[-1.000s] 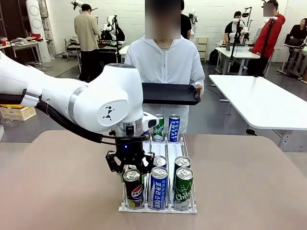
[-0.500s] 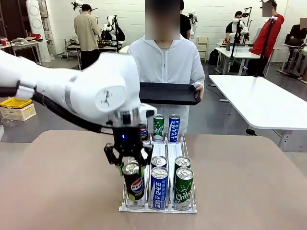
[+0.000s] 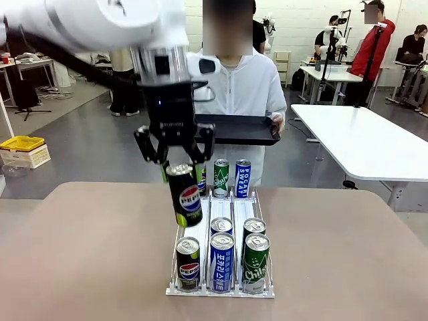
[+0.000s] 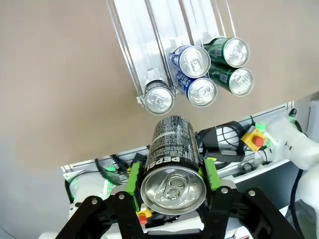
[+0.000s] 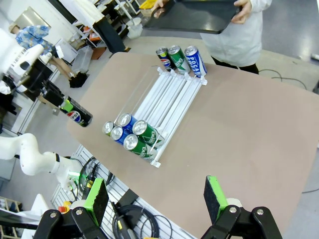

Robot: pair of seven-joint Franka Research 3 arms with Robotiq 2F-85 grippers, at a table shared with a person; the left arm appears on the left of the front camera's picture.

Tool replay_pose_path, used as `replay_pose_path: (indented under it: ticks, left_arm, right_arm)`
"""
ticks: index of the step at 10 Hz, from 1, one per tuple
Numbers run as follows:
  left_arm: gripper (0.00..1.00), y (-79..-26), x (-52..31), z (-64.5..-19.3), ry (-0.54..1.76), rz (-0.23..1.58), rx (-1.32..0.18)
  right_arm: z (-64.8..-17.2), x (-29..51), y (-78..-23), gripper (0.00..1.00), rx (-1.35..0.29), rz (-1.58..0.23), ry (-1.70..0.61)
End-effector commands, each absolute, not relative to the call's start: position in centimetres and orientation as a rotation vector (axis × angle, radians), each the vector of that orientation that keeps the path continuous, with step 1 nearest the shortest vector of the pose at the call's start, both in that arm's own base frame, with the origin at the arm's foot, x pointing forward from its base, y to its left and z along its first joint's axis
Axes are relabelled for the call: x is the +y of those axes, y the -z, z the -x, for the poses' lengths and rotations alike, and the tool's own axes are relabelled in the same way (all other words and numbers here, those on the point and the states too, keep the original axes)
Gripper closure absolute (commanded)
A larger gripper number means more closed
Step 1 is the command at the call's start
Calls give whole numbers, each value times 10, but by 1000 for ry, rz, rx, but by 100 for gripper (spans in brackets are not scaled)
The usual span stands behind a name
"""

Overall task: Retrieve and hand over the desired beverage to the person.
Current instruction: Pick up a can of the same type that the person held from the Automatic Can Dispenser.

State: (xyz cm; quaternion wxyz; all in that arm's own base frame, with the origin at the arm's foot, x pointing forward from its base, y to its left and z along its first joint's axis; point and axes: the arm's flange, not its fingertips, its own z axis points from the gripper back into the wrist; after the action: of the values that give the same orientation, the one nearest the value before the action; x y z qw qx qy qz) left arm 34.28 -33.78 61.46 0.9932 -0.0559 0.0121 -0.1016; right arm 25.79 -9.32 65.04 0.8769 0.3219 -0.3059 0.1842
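Since a second ago the left arm has risen, and the Pepsi can (image 3: 187, 197) it carries has come up out of the rack's left lane. It now hangs tilted in the air above that lane. A second Pepsi can (image 3: 188, 265) now stands at the lane's front end.

Table (image 3: 80, 254): brown, bearing the rack.

Person (image 3: 234, 87): white hooded jacket, at the far side, holding a black tray (image 3: 244, 129) level. The right wrist view shows a hand (image 5: 242, 12) gripping the tray's edge.

Rack (image 3: 195, 231): clear, three lanes. In the front view a blue Pocari Sweat can (image 3: 221, 262) and a green Chilsung can (image 3: 255, 264) stand at the front, with one more can behind each. At the far end, the right wrist view shows three upright cans, including a far Pepsi can (image 5: 162, 56) that the front view largely hides behind the carried one.

Left gripper (image 3: 179, 167): clenched on the Pepsi can's upper part. The left wrist view shows the green pads (image 4: 133, 177) pressed on opposite sides just below the rim, with the pull tab facing the camera.

Right gripper (image 5: 157, 199): jaws spread wide with nothing between them, near the table's near edge and well apart from the rack.
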Motion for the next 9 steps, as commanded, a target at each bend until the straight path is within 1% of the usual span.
replay_pose_path:
  ticks: [1,3,5,9]
  left_arm:
    - [100,-648,-353,-362,177,7,13]
    - [100,-673,-355,-370,177,-76,24]
    - [100,-690,-352,-382,151,-100,-7]
    - [100,-693,-331,-408,221,-68,-37]
  right_arm:
    - [-260,-93,-650,0,-645,-691,-399]
    - [-260,-93,-650,0,-645,-691,-399]
    - [-260,-93,-650,0,-645,-691,-399]
    - [-260,-93,-650,0,-645,-691,-399]
